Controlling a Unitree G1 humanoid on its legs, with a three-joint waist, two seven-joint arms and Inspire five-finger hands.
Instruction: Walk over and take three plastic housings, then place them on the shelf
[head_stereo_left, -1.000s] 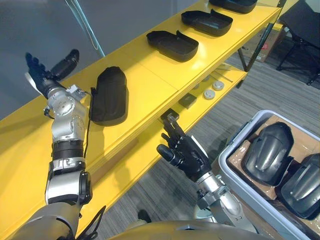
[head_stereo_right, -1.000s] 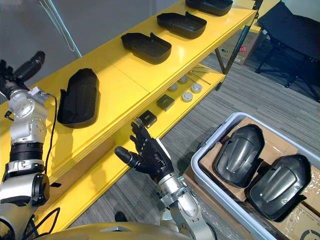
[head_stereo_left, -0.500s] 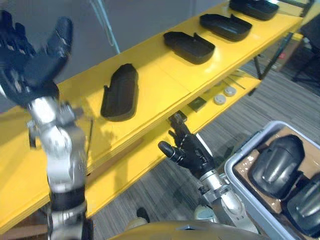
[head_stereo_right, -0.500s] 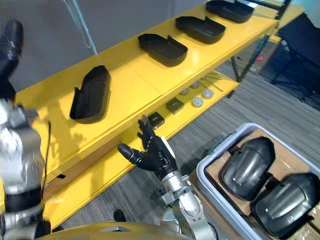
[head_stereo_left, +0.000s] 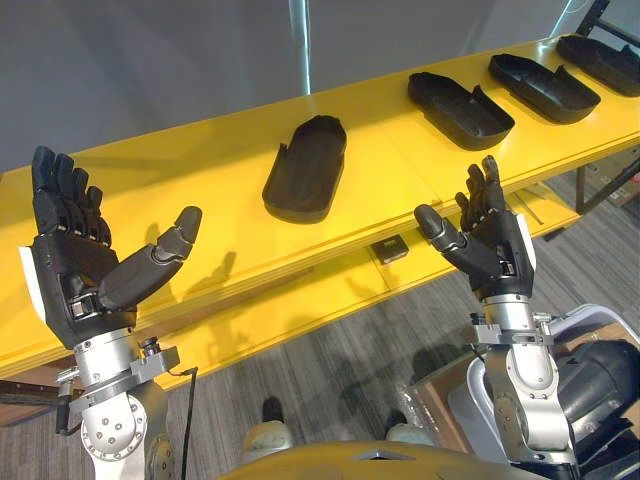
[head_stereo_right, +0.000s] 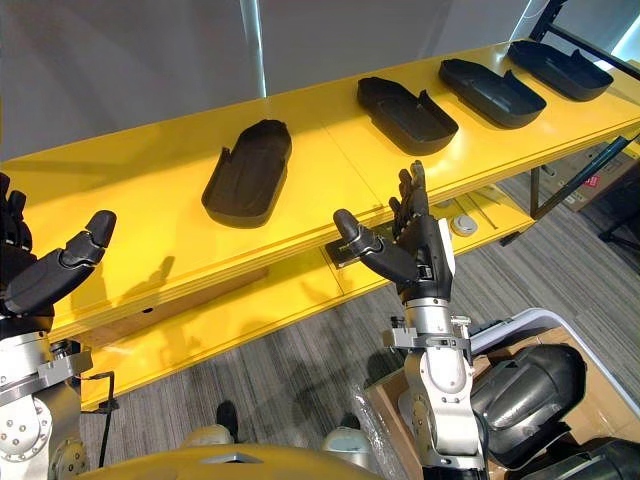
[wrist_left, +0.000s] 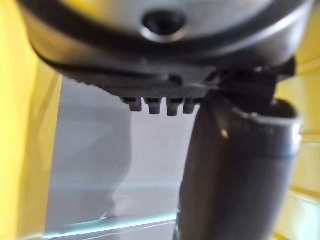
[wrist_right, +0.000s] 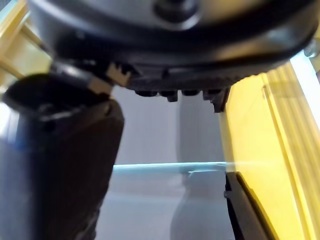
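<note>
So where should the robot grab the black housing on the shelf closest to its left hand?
Probably by its near rim, coming from above: the housing lies hollow side up on the yellow shelf, so its thin raised wall is there to pinch.

The shelf (head_stereo_left: 200, 170) runs behind both hands. On its top board, the first housing (head_stereo_left: 307, 180) lies beyond and between the left hand (head_stereo_left: 75, 275) and the right hand (head_stereo_left: 490, 245). The second housing (head_stereo_left: 460, 95) lies just behind the right hand, with the third housing (head_stereo_left: 543, 86) and fourth housing (head_stereo_left: 605, 62) farther to its right. A small box (head_stereo_left: 387, 250) sits on the lower board (head_stereo_left: 300, 300), left of the right hand. Below that hand, a bin (head_stereo_right: 500, 335) holds more housings (head_stereo_right: 530, 395).
</note>
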